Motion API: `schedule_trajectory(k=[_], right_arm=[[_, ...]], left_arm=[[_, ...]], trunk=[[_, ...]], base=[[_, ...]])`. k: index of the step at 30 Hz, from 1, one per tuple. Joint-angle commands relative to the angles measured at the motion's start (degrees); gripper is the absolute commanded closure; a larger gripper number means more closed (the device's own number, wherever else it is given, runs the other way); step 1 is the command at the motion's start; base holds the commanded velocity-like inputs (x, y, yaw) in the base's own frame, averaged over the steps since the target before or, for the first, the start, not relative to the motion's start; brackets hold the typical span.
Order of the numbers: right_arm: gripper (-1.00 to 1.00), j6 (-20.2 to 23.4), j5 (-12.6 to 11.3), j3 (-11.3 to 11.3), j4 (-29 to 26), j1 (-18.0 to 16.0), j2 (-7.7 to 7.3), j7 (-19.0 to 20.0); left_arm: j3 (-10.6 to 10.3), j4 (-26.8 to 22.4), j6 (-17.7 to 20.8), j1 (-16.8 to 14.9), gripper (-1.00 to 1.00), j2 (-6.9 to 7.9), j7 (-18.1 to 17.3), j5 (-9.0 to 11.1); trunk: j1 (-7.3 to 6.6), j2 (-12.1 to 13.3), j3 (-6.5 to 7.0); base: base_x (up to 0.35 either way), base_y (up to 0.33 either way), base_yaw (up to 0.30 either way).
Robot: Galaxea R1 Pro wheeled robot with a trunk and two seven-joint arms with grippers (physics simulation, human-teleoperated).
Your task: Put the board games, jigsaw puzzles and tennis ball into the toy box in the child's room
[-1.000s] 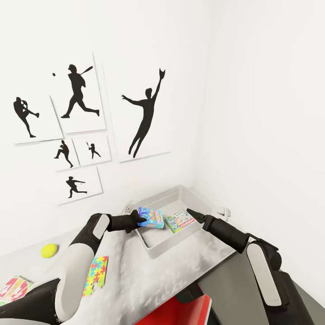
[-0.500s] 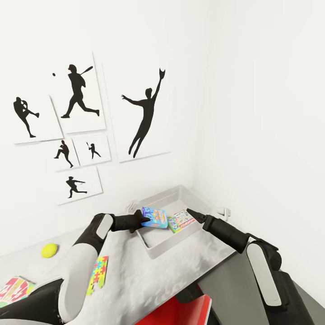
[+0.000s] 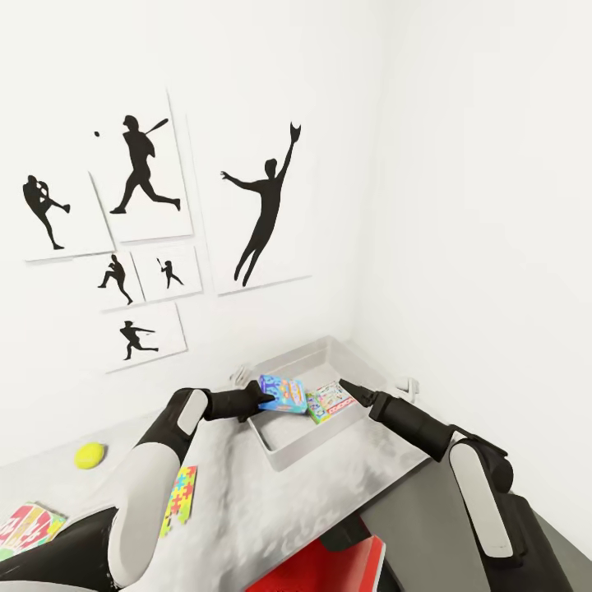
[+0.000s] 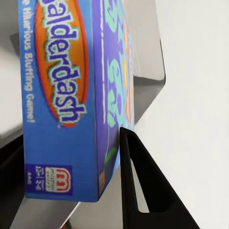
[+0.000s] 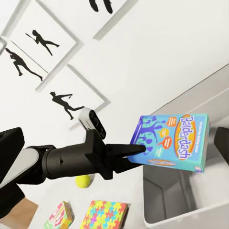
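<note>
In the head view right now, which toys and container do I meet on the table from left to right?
Red board game → tennis ball → jigsaw puzzle → blue Balderdash box held over the toy box → green board game inside it.

Blue board game (image 3: 282,394), yellow-green tennis ball (image 3: 90,455)

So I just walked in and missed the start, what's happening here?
The robot is tidying toys into the toy box on the table. Its left hand grips the blue Balderdash board game and holds it over the box, where another game already lies. The right hand hovers by the box's far side. The tennis ball and a jigsaw puzzle wait on the table.
</note>
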Motion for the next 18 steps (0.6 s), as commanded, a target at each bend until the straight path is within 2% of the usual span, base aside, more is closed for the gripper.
schedule_trajectory(k=[1,18], right_arm=[[-1.00,0.4,-0.2,-0.1,0.0,-0.1,0.00,0.1],[-1.00,0.4,-0.2,-0.1,0.0,-0.1,0.03,0.2]], left_arm=[[0.5,0.0,0.4,-0.1,1.00,-0.07,-0.2,-0.2],[0.5,-0.3,0.5,-2.5,1.00,-0.17,-0.1,0.2]], trunk=[[0.04,-0.1,-0.21],[0.04,-0.1,-1.76]], base=[[0.000,0.000,0.000],[0.000,0.000,0.000]])
